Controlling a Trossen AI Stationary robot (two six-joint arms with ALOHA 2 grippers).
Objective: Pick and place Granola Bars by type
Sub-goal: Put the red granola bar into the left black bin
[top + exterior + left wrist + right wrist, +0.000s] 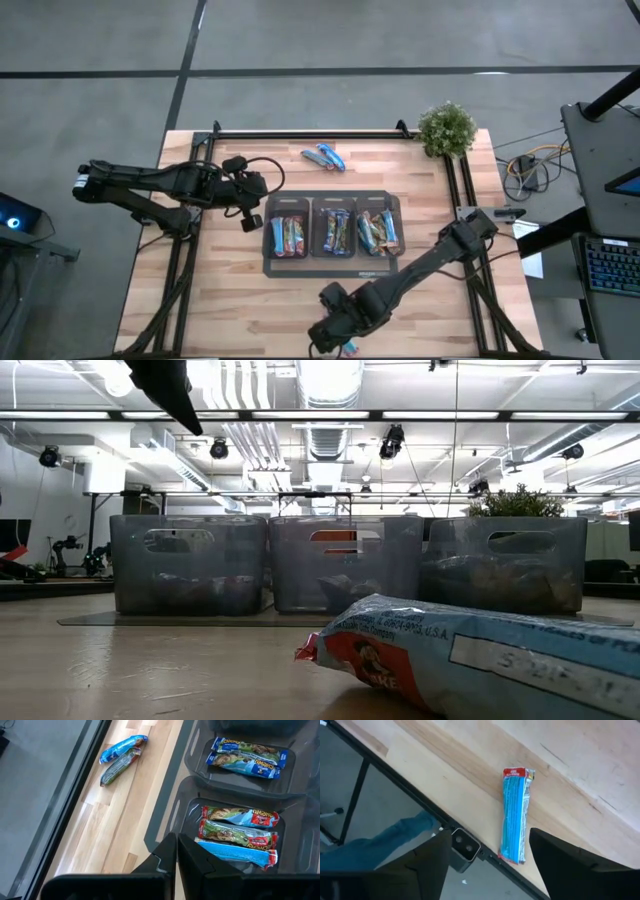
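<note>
Bins [331, 197] on the tabletop [230, 300] already hold most bars; two more [324, 156] lie loose near the far edge, and one blue bar [515, 815] lies at the near edge. Right claw [485, 862] hangs spread just above that blue bar, holding nothing. Left claw [176, 865], pressed together and empty, waits beside the left bin; by my estimate, three bars remain.

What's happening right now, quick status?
Right gripper open above a blue bar at the table's near edge. Left gripper shut beside the bins. Two bars loose at the back. Nothing blocking.
</note>
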